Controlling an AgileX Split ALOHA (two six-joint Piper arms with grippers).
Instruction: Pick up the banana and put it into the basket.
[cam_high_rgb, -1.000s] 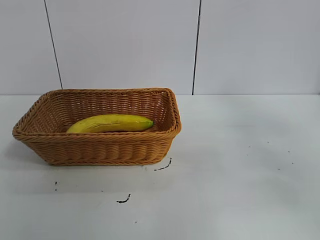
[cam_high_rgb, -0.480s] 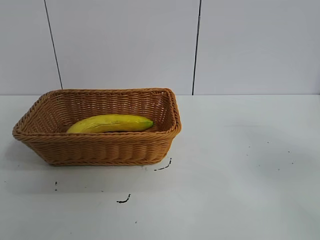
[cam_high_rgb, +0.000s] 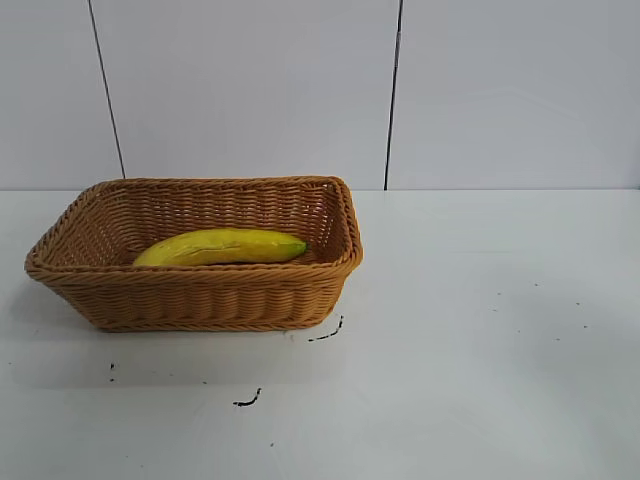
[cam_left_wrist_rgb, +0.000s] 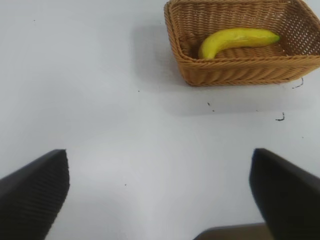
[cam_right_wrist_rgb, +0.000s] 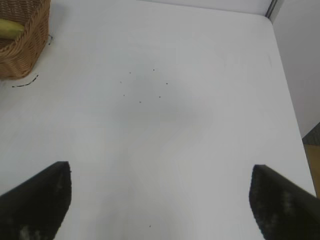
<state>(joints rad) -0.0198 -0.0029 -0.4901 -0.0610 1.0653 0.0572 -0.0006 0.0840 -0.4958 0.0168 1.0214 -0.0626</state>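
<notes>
The yellow banana (cam_high_rgb: 222, 246) lies lengthwise inside the tan woven basket (cam_high_rgb: 200, 300) at the table's left. Both also show in the left wrist view, the banana (cam_left_wrist_rgb: 237, 40) inside the basket (cam_left_wrist_rgb: 240, 72). A bit of the banana (cam_right_wrist_rgb: 9, 28) and a corner of the basket (cam_right_wrist_rgb: 27, 47) show in the right wrist view. My left gripper (cam_left_wrist_rgb: 160, 192) is open and empty over bare table, well away from the basket. My right gripper (cam_right_wrist_rgb: 160, 197) is open and empty over bare table, far from the basket. Neither arm shows in the exterior view.
The white table (cam_high_rgb: 480, 330) carries small black marks (cam_high_rgb: 248, 400) in front of the basket. A white panelled wall (cam_high_rgb: 250, 90) stands behind it. The table's edge (cam_right_wrist_rgb: 287, 95) shows in the right wrist view.
</notes>
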